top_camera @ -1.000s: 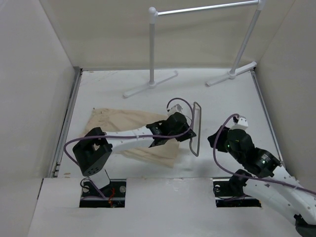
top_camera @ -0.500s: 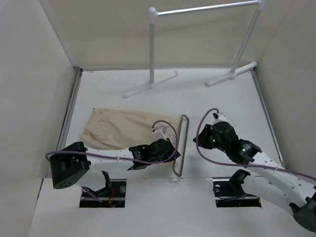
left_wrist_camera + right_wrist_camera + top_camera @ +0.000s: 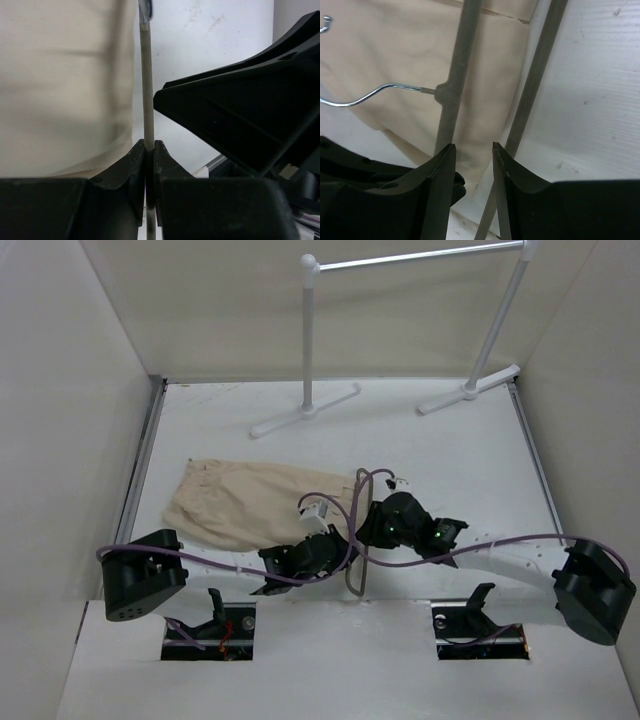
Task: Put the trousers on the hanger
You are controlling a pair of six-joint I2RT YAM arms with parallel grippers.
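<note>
Left fingers (image 3: 134, 162) pinching hanger (image 3: 146, 90) bar. Right fingers (image 3: 439, 172) spread over hanger, gripping nothing. Trousers (image 3: 240, 505) lying on table (image 3: 430, 440).

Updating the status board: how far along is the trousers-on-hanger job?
Done: left gripper clamps the hanger bar. In hand: right gripper, open, hovers at the hanger over the trousers edge. To do: trousers lie flat on the table, none over the hanger.
</note>
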